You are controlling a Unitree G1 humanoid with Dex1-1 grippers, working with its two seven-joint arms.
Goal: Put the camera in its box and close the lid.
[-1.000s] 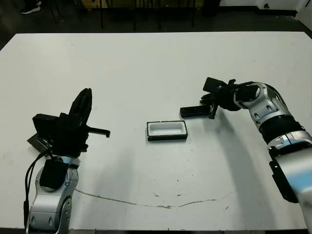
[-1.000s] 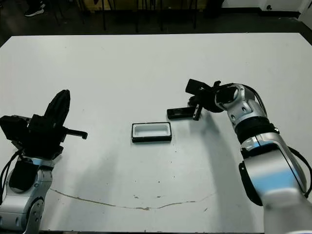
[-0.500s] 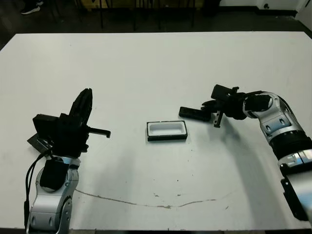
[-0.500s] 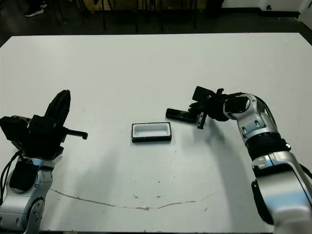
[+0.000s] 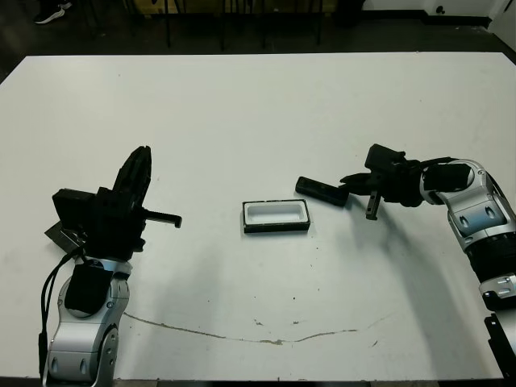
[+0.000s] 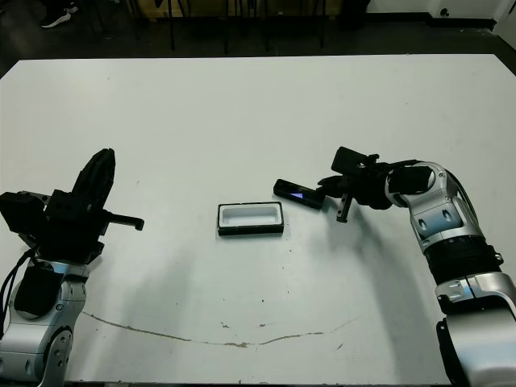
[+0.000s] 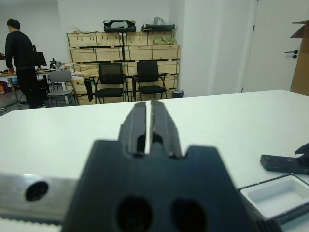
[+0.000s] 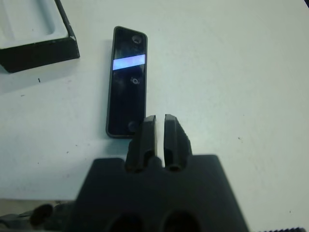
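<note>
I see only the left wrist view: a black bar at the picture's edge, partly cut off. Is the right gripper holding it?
Observer: No. The right gripper is shut and empty, its tips at one end of the camera, which lies flat on the table.
Operator: Is anything in the box already?
Observer: No. The box shows only its white lining; the camera lies apart from it, toward the right arm.
Operator: Which face of the camera is up?
Observer: The face with the lenses.
</note>
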